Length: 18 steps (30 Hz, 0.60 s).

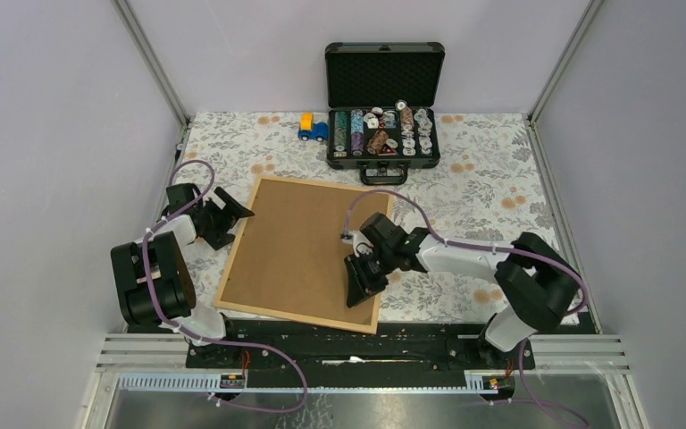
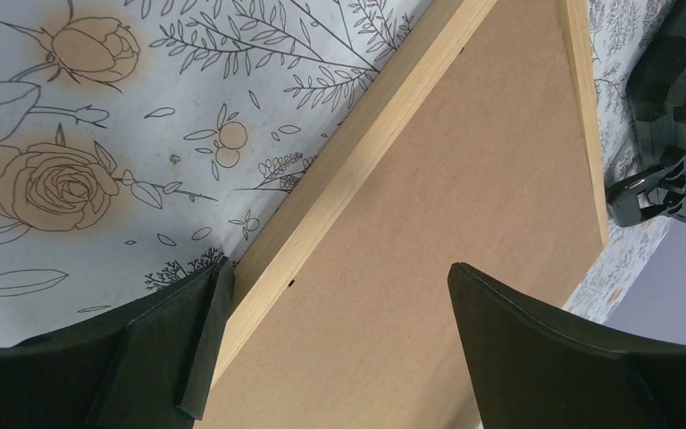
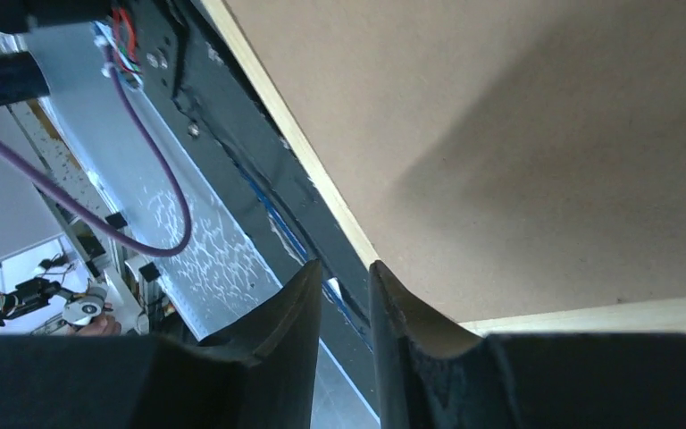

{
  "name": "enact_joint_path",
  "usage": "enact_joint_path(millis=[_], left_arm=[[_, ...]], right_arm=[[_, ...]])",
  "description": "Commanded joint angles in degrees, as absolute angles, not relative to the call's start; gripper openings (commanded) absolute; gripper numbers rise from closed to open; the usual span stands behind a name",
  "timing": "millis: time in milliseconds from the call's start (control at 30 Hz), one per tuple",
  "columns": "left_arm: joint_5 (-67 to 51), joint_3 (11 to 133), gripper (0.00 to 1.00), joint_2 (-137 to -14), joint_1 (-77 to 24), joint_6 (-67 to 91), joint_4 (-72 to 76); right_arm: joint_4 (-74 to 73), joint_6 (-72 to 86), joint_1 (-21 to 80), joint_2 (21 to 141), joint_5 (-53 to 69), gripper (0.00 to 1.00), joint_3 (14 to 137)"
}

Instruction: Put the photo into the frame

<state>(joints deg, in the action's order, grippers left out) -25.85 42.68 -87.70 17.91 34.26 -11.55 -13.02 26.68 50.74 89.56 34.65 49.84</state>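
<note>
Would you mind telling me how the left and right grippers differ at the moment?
The left gripper stands wide open across the frame's left rim; the right gripper shows only a narrow gap between its fingers. The left gripper is at the frame's left side, the right gripper near its near right corner. Both have black fingers.

black case: open, lid upright, at the far edge of the floral cloth | chips: in rows inside the case | toy truck: blue and yellow, just left of the case | brown board: flat, skewed, just in front of the case
</note>
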Motion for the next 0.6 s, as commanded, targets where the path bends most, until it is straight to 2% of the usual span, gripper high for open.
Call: enact_joint_path(millis=[0, 267, 467, 567], left_arm=[[-23.4, 42.4, 0.99, -87.1, 17.8, 32.5, -16.3], [-23.0, 42.8, 0.99, -85.2, 17.7, 31.5, -17.8], [-17.1, 45.5, 0.99, -81.1, 15.8, 28.0, -22.1], [-10.5, 47.8, 0.99, -76.6, 11.7, 26.3, -24.7]], right_arm=[[-7.7, 28.9, 52.4, 93.1, 35.8, 0.33, 46.7], [-9.2, 28.4, 52.6, 98.4, 14.0, 0.32, 43.4], [-9.3, 30.5, 52.6, 97.9, 11.7, 0.33, 42.4], [-9.3, 29.8, 52.5, 97.0, 18.3, 0.36, 44.2]])
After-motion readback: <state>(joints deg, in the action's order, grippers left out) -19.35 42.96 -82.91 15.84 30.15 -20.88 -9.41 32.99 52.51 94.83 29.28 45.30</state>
